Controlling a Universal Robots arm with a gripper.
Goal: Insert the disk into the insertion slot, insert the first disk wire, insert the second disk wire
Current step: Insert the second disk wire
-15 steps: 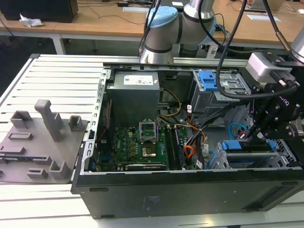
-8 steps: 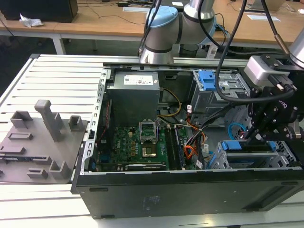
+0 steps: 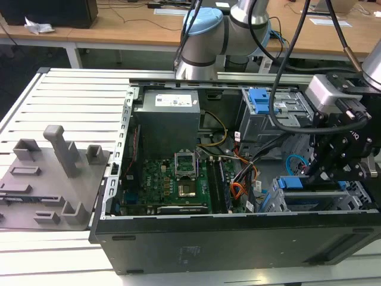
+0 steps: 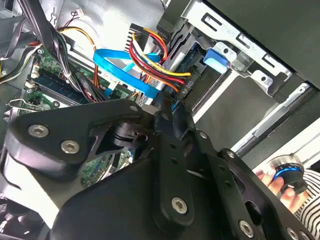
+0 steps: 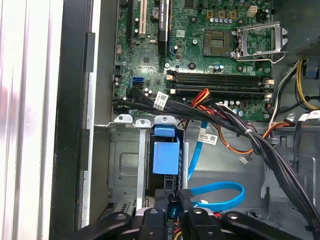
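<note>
An open black desktop computer case [image 3: 238, 238] lies on its side on a slatted white table [image 3: 71, 101]. The black robot gripper [image 3: 333, 170] hangs inside the case's corner at the exterior view's right, over the low silver perforated metal drive cage [image 3: 297, 202].

The silver hard drive in its bright blue plastic caddy [image 5: 166, 155] already sits in that cage; the blue caddy shows at both ends. In the first wrist view the gripper [image 5: 174, 207] is at the drive's rear edge, its black fingers [image 5: 186, 200] pressed together around what looks like a small black cable connector [image 5: 172, 204].

The thin light-blue flat cable [image 5: 220, 196] loops across the case floor just beside the fingers. It looks light and floppy, so its stiff plug end is judged the best place to hold; the ribbon would bend. A bundle of orange, red and black wires [image 4: 155, 62] runs nearby.
</note>
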